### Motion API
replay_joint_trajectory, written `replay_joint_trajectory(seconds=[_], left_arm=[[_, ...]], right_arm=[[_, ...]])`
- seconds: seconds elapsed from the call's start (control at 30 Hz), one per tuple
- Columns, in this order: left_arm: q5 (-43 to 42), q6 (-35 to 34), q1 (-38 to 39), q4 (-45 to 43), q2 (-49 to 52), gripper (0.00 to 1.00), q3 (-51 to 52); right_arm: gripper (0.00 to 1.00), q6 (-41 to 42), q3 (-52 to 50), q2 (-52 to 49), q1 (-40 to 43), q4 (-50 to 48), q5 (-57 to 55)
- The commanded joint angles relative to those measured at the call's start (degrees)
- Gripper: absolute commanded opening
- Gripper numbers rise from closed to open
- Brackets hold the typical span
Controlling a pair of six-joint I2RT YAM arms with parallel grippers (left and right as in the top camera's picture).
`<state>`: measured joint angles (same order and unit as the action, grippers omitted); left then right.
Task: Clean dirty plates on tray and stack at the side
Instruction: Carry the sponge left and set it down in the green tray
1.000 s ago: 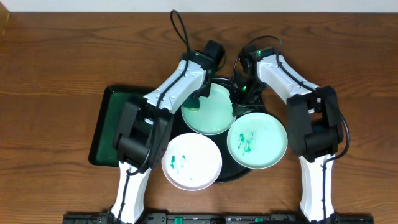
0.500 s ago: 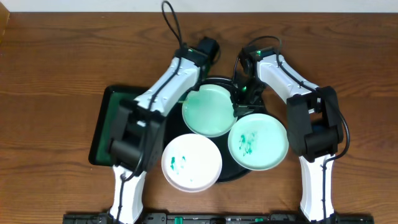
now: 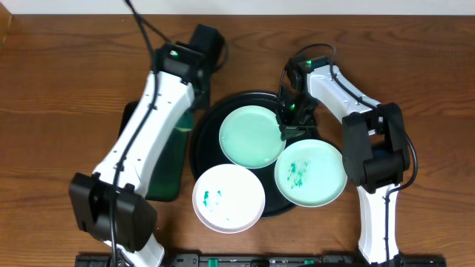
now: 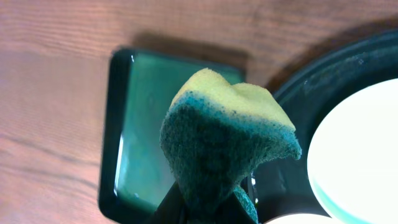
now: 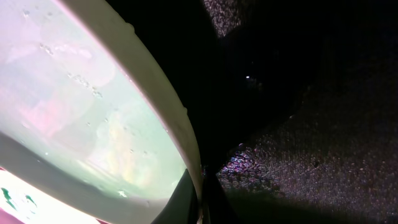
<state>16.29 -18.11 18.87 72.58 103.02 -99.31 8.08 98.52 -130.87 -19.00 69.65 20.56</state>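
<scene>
So, left fingers (image 4: pixel 175 210) squeezed tight on a yellow-green sponge (image 4: pixel 227 143) by the small green tray (image 4: pixel 143 124), right fingers (image 5: pixel 185 200) pinching the rim of the clean plate (image 3: pixel 252 136) on the black tray (image 3: pixel 202 144), two smeared plates (image 3: pixel 309 173) (image 3: pixel 228 196) in front.

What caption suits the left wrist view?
Left gripper shut on a yellow-and-green sponge, dark-green tray behind it, black tray and a plate at right.

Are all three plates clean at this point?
No, the front plate and the right-hand plate are both marked with green in the overhead view, and only the far plate looks unmarked.
</scene>
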Motion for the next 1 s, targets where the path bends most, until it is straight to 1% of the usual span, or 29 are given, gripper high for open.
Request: replay_joint_trajectory(seconds=[0.0,0.1,0.23,0.33,0.4,0.5,0.57,0.7,0.73,0.77,0.83,0.97], left_arm=[[-6.4,-1.1,-4.1,0.5,0.2,0.08,1.1],[-10.3,-0.5,-8.3,-0.2,0.2,0.08,2.8],[-17.4,3.3,-14.1,-3.3,0.2,0.08,5.8],[-20.8,4.0,-18.3,-6.0,0.2,0.08,9.7],[-24.1,5.6,-21.2,-8.4,0.2,0.07,13.2],[-25.3,5.9,-24.9,-12.2,0.2,0.08,18.9],[-26.2,7.5,-27.3,-14.8,0.2,0.08,22.8],[-26.2,8.0,-30.7,-17.4,0.2,0.08,27.5],[-26.2,8.2,-31.1,-17.8,0.2,0.08,27.9],[-26.2,8.6,-31.5,-17.9,0.2,0.11,28.0],[-26.2,8.7,-31.7,-18.3,0.2,0.25,28.0],[-26.2,9.4,-31.6,-18.8,0.2,0.25,28.0]], right_arm=[[0.01,-1.5,-1.2,-1.8,0.5,-0.2,-6.8],[0.01,-1.9,-1.2,-1.8,0.5,-0.6,-6.8],[0.01,-2.0,-1.2,-1.8,0.5,-0.9,-6.3],[0.01,-2.6,-1.2,-1.8,0.6,-1.3,-4.9],[0.01,-2.6,-1.2,-1.8,0.6,-1.5,-4.9],[0.01,-2.8,-1.2,-1.8,0.6,-1.7,-4.8],[0.01,-2.8,-1.2,-1.8,0.6,-1.7,-4.8],[0.01,-3.1,-1.2,-1.8,0.5,-2.4,-4.1],[0.01,-3.5,-1.2,-1.8,0.5,-2.7,-3.6],[0.01,-3.8,-1.1,-1.8,0.5,-2.9,-3.1],[0.01,-3.9,-0.6,-1.8,0.5,-2.8,-3.1],[0.01,-3.9,0.9,-1.8,0.5,-2.1,-3.1]])
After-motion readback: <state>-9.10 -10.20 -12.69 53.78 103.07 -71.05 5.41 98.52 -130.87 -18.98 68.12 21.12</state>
